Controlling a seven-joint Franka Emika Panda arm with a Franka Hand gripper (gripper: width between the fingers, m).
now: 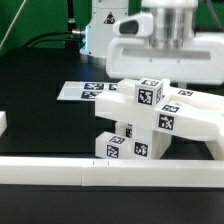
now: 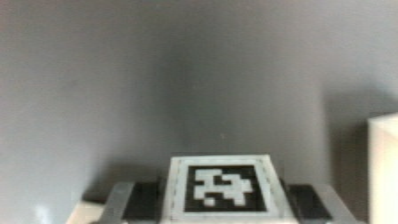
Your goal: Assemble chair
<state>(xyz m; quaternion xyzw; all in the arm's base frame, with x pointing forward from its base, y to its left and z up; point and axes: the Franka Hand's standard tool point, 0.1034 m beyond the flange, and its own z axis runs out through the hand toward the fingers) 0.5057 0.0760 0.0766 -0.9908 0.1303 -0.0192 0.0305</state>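
The chair [image 1: 150,120] is a cluster of chunky white parts with black-and-white tags, standing mid-table in the exterior view. Blocky pieces are stacked low at the front [image 1: 125,145], and a slab reaches toward the exterior view's right [image 1: 195,115]. My gripper [image 1: 150,80] comes down from above onto another tagged block [image 1: 148,95] behind the chair. In the wrist view that block [image 2: 226,185] fills the space between my two grey fingers [image 2: 128,200], which lie against its sides. My gripper [image 2: 226,205] is shut on the block.
A long low white rail [image 1: 90,170] runs along the table's front edge. The marker board [image 1: 85,92] lies behind the chair toward the exterior view's left. A small white piece [image 1: 3,122] shows at the left edge. The arm's base [image 1: 105,25] stands at the back.
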